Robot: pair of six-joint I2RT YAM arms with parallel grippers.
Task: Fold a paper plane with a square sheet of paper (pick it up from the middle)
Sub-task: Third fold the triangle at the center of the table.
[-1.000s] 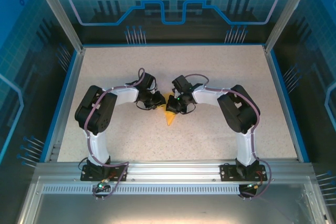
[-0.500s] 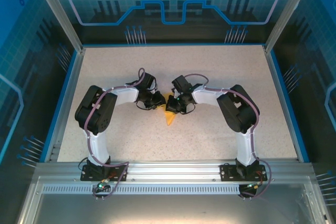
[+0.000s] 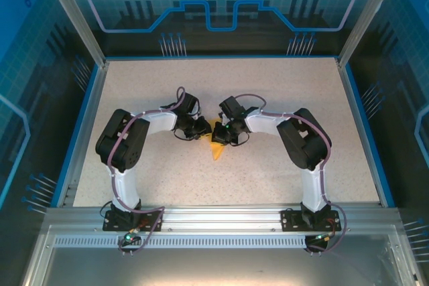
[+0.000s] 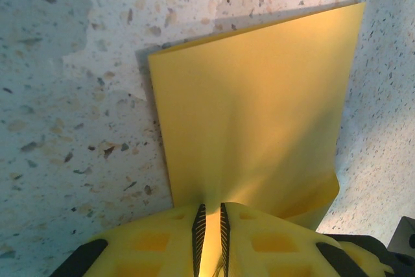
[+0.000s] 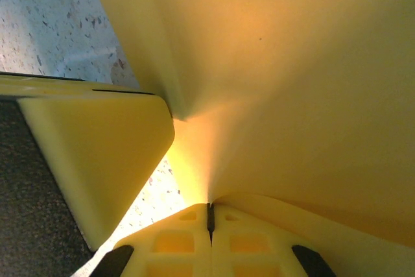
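The sheet of paper point(image 3: 216, 147) is orange-yellow and folded, its sharp point aimed at the near edge, in the middle of the table. My left gripper point(image 3: 204, 128) and right gripper point(image 3: 218, 133) meet over its far end. In the left wrist view the left gripper point(image 4: 211, 207) is part open around a raised ridge of the paper point(image 4: 253, 108), which spreads out flat over the table beyond. In the right wrist view the right gripper point(image 5: 209, 205) is shut on a fold of the paper point(image 5: 292, 63). One of the left gripper's fingers point(image 5: 97, 154) stands close at the left.
The speckled table point(image 3: 167, 92) is bounded by a blue rim point(image 3: 86, 125) and glass walls with aluminium posts point(image 3: 74, 15). Both arms bend inward from their bases at the near rail point(image 3: 214, 219).
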